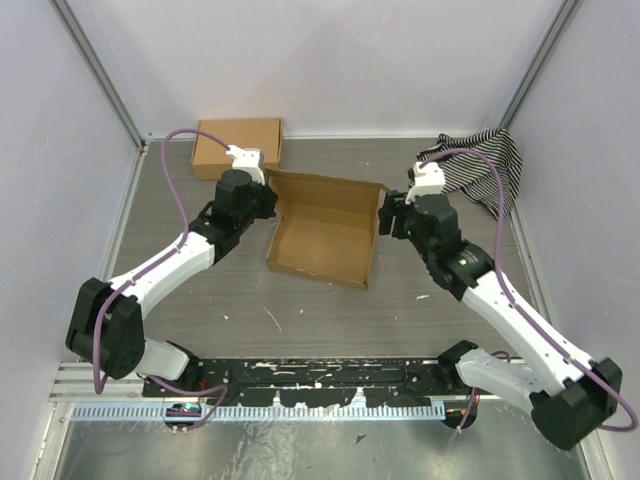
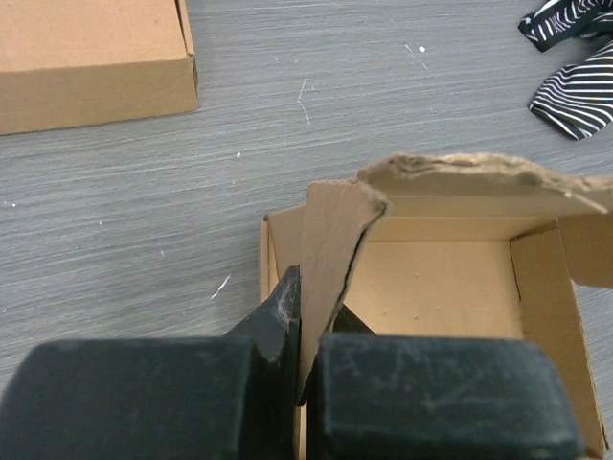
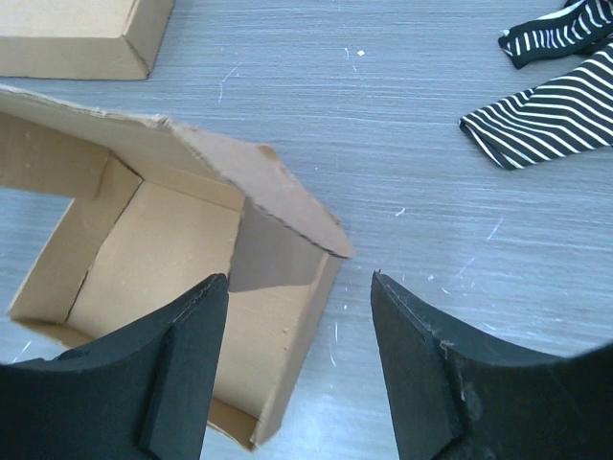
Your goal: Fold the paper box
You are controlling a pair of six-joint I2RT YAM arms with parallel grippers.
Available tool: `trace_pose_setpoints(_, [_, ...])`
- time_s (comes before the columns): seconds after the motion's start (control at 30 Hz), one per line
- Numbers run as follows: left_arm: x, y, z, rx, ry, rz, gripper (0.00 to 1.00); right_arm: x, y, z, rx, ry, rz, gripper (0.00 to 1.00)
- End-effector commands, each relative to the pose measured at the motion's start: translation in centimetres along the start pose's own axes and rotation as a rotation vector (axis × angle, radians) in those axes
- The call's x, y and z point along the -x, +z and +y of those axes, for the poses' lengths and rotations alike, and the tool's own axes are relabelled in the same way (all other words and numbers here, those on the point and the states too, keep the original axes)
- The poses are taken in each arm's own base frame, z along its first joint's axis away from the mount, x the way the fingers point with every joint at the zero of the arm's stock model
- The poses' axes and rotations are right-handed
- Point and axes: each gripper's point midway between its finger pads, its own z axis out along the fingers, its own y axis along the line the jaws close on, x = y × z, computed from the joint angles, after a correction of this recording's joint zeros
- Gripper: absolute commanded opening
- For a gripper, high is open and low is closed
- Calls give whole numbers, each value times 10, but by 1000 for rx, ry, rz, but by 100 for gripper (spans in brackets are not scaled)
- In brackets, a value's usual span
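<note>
Pinching a side flap (image 2: pixel 330 240) of the paper box (image 1: pixel 322 230), half formed mid-desk (image 1: pixel 300 320), left tool (image 2: pixel 308 321) clamped on it, right tool (image 3: pixel 299 278) fingers apart at the right wall; best hold that flap upright while the free tool folds the wall inward squarely

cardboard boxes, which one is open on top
The paper box in the centre: its lid stands up and the inside shows. The other box, far back on the left, is closed flat.

Second box (image 1: pixel 237 146) behind and left of paper box (image 1: pixel 322 235).
</note>
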Motion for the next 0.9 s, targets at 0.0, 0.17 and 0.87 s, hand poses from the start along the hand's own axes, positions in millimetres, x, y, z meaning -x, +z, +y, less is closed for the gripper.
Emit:
trace_pose_setpoints(0.0, [-40,-13,5,8,-9,125,5,22,-40,-7,-7,66,-38,66])
trace_pose_setpoints(0.17, [-45,-21,8,16,-7,139,6,23,-47,-15,-56,107,-19,64])
trace_pose_setpoints(0.87, [-17,-22,-5,-23,86,175,7,-56,99,24,-124,295,166,39])
